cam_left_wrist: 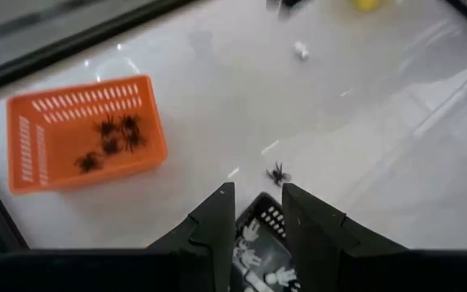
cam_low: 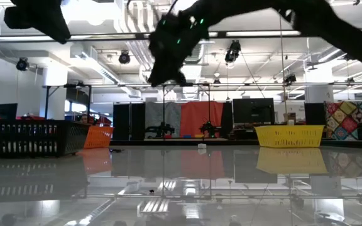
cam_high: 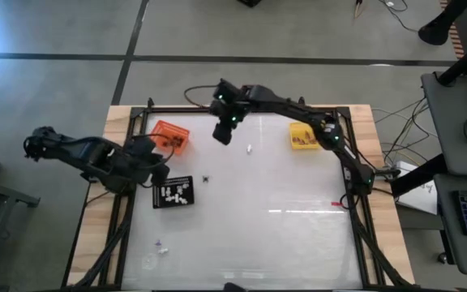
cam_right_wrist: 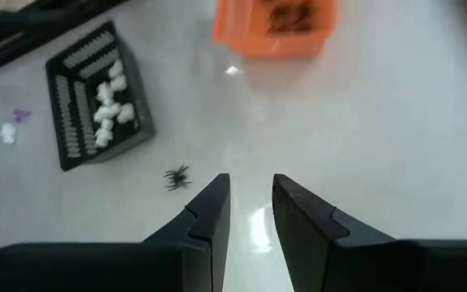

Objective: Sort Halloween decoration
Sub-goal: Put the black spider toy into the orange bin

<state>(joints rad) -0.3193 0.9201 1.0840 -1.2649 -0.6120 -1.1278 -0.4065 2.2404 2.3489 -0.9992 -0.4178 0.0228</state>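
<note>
The left pincer (cam_high: 154, 166) hovers narrowly parted and empty above the black tray (cam_high: 175, 192) of white trinkets (cam_high: 177, 193), a black spider (cam_high: 206, 179) lies loose on the worktop (cam_high: 282, 235), and the right pincer (cam_high: 223, 134) hangs likewise.

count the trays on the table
3: the orange tray at the far left, the yellow tray at the far right, the black tray nearer, beside the left gripper.

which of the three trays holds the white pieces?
The black tray, below the left gripper. Its contents are white; the orange tray holds dark spiders, and the yellow tray shows no white.
</note>
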